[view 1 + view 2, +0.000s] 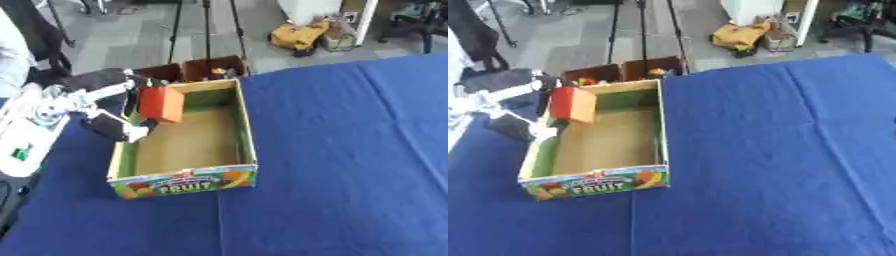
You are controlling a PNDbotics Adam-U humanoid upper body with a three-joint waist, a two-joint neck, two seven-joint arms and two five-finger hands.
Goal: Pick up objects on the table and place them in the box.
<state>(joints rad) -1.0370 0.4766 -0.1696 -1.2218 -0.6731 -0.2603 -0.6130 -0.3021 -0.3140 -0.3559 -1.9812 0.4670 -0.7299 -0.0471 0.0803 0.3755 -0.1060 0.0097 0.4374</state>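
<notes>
An open cardboard fruit box (249, 135) stands on the blue table, its inside bare brown. My left hand (105, 102) comes in from the left and holds an orange-red block (162, 103) over the box's left wall, near the far left corner. Its upper fingers (98, 80) and its lower thumb (118, 129) close around the block. The block hangs upright, partly inside the box's rim. My right hand shows in neither view.
The blue tablecloth (350, 150) stretches wide to the right of the box. Behind the box, off the table's far edge, a brown crate (201, 67) holds small coloured things. Tripod legs and a yellow bag (297, 35) stand on the floor beyond.
</notes>
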